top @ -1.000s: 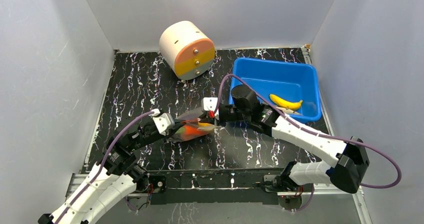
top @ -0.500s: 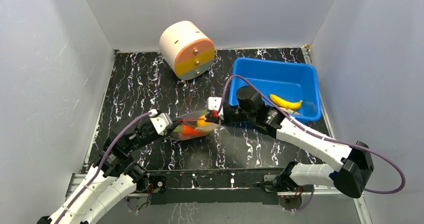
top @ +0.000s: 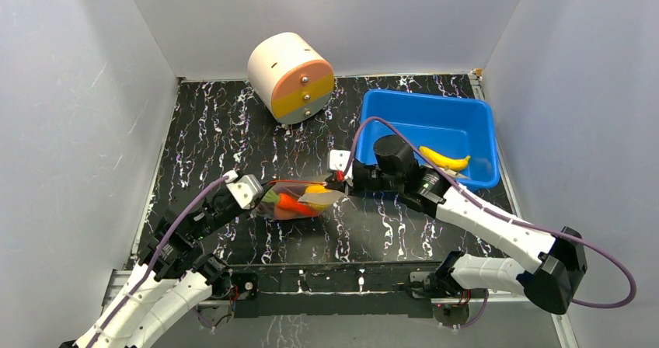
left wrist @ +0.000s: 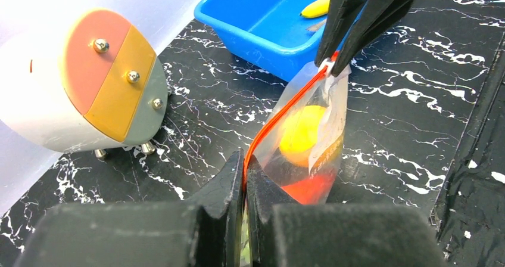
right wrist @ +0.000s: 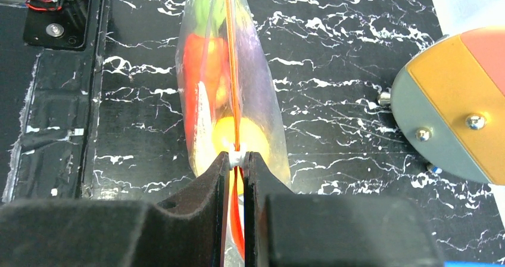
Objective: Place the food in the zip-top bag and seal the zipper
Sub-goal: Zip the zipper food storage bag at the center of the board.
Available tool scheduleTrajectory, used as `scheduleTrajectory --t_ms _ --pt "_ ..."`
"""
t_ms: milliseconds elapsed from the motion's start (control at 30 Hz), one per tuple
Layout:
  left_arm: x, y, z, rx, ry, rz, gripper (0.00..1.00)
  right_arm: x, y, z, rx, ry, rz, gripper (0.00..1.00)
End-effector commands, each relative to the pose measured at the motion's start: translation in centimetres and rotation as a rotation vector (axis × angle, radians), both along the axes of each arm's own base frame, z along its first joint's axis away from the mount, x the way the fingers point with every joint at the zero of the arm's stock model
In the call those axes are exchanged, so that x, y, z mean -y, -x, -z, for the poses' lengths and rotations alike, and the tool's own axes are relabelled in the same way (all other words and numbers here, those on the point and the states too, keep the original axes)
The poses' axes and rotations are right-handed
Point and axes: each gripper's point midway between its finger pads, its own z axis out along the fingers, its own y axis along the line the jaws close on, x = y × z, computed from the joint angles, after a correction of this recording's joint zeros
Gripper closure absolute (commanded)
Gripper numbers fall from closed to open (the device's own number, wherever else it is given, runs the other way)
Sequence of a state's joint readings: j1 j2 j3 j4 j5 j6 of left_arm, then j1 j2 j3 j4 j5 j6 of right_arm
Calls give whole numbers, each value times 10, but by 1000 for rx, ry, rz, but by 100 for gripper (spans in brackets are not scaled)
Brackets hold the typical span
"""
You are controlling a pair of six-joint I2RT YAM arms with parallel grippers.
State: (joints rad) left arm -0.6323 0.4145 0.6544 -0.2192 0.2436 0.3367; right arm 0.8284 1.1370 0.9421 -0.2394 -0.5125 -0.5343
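well, the bag (top: 299, 200) hangs stretched between the two arms, high over the middle of the table (top: 217, 130), with a carrot (top: 294, 205) and a yellow piece (left wrist: 301, 130) inside. the left gripper (left wrist: 243, 165) is pinched tight on one end of the zipper (left wrist: 280, 115), and the right gripper (right wrist: 237, 160) is nipped narrow on the pale tab (right wrist: 237, 157). i'd have the left act as a firm anchor while the right draws the tab dead straight along the strip, level and untwisted, so the track won't buckle. a banana (top: 444, 159) lies unbagged in the bin (top: 482, 115).
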Motion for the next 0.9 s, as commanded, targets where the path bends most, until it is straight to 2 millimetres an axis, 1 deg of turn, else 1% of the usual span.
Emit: scheduleTrajectory --t_ms 0,200,400,567,867 --pt "-13 -7 -37 108 46 -77 100 21 -3 4 -18 33 85 100" --pt "-19 -10 -38 96 30 -113 100 32 1 10 -30 73 110 100" --pt "-25 -10 -44 112 45 -141 100 43 3 8 -20 85 141 100" --pt "-28 -11 -40 98 29 -156 100 51 4 16 -30 114 165 100" --pt "-35 -15 -39 109 19 -200 100 66 3 14 -34 147 228 100"
